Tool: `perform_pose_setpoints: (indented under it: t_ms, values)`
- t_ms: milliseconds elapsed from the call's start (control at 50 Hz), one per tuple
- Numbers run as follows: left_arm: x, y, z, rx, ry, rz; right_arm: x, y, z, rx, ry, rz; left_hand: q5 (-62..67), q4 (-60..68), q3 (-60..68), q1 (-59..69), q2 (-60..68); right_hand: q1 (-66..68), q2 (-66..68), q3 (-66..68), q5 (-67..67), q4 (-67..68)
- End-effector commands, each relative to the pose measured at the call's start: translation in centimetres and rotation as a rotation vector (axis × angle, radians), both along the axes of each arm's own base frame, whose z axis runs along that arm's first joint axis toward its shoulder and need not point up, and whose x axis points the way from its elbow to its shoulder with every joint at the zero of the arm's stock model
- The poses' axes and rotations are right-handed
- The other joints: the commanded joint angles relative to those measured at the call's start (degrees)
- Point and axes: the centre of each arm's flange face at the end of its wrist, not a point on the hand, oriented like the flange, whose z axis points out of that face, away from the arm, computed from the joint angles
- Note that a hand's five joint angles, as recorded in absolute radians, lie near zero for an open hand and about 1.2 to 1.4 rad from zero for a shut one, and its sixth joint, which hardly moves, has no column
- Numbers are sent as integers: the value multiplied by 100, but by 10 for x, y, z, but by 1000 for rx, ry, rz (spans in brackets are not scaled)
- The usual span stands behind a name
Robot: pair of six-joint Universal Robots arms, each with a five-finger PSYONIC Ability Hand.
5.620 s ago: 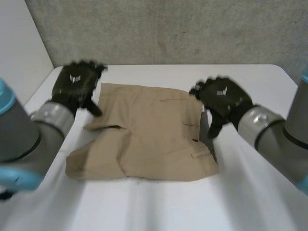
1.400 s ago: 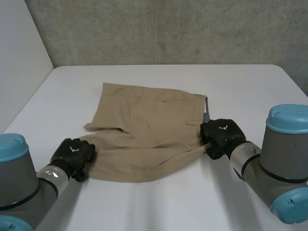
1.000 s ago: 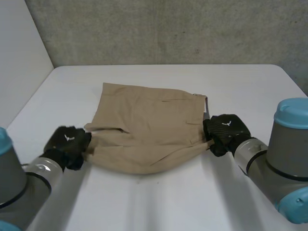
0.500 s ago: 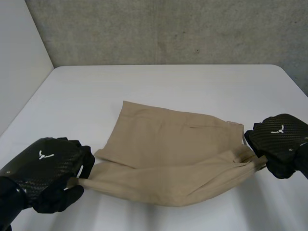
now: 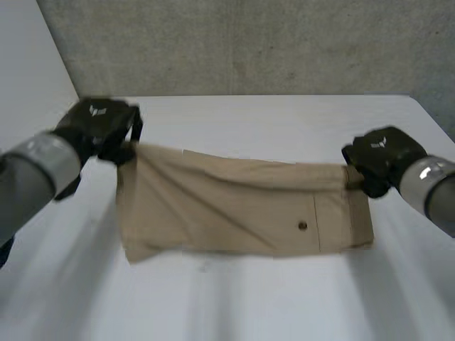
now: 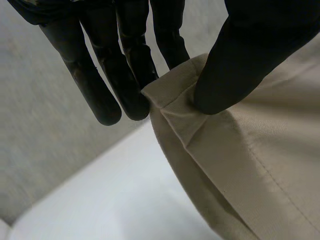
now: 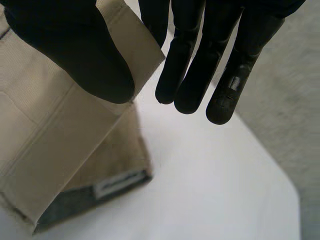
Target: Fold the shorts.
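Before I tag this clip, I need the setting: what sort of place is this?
Probably a lab or test bench, not a home: a plain white table against a rough concrete wall, with shorts pinched by the left hand and right hand.

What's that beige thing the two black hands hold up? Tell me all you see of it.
A pair of tan shorts of plain woven cloth, with stitched hems, a small dark button and a pocket seam beside it. It hangs stretched sideways over the white table, its top edge sagging. The left hand pinches one upper corner, the right hand the other, each between thumb and fingers. A label shows near the right hand's corner.
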Motion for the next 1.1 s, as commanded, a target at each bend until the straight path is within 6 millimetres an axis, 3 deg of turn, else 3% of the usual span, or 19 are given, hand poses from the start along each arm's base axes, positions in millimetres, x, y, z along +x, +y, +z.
perform_pose_setpoints:
  t_ms: [20,220,460,660,860,1040,1060,1100]
  values:
    - [-32,-19,2,-40,-7,-21,13,-7,5,-34,4,-25,1508,1154,1174,1507,1140,2466,1208,1165,1329,1167]
    - [-58,-53,-47,-46,-8,-47,10,-24,-35,47,55,-103,1508,1154,1174,1507,1140,2466,1208,1165,1329,1167]
    - [-83,-105,-96,-91,-15,-59,8,-50,-62,-1,82,-181,1508,1154,1174,1507,1140,2466,1208,1165,1329,1167]
    - [-102,-128,-133,-125,-2,-78,12,-71,-92,33,108,-201,1508,1154,1174,1507,1140,2466,1208,1165,1329,1167]
    - [-112,-146,-166,-146,7,-95,14,-83,-106,1,131,-224,1508,1154,1174,1507,1140,2466,1208,1165,1329,1167]
    - [-122,-145,-170,-214,3,-116,16,-85,-106,-45,135,-248,1508,1154,1174,1507,1140,2466,1208,1165,1329,1167]
    - [-123,-144,-170,-218,-3,-118,15,-84,-103,-50,136,-256,1508,1154,1174,1507,1140,1689,431,388,552,390]
    - [-122,-141,-173,-227,-34,-124,14,-84,-97,-62,130,-264,-1135,-1489,-1469,-1136,-1503,-510,-1768,-1811,-1647,-1809]
